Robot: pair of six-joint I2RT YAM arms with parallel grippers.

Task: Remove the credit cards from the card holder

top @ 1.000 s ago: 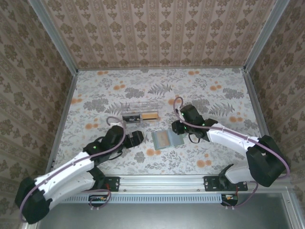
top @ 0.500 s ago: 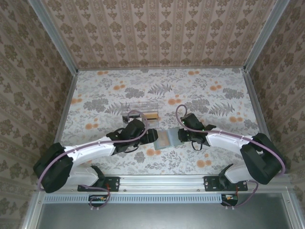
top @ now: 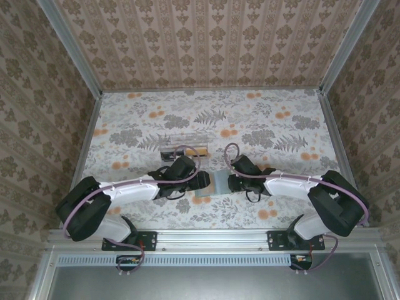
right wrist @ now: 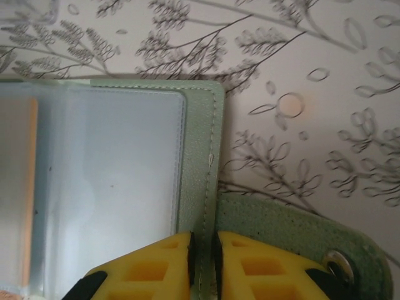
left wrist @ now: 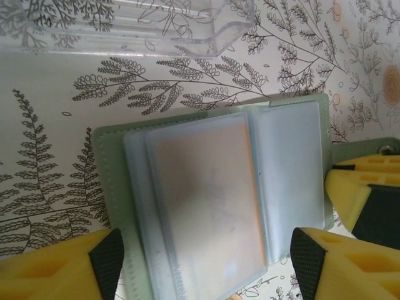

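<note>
The grey-green card holder (top: 215,185) lies open on the flowered table between both arms. In the left wrist view its clear sleeves hold a peach-orange credit card (left wrist: 200,194). My left gripper (left wrist: 207,265) is open, with one pad (left wrist: 107,261) over the card holder's (left wrist: 109,156) left border and the other by the sleeves' right edge. My right gripper (right wrist: 203,262) is shut on the stitched right edge of the card holder (right wrist: 199,156). The holder's snap strap (right wrist: 294,234) lies just to the right of those fingers. The card's orange edge (right wrist: 28,187) shows at far left.
A clear plastic box (top: 182,145) stands just behind the holder, and its corner (left wrist: 219,31) is close above the holder in the left wrist view. Metal rails edge the table on both sides. Bare tabletop lies behind and to the right.
My left arm has swung right from the table's left part up to the holder, its jaws narrowing. My right gripper has shifted down onto the holder's right edge.
</note>
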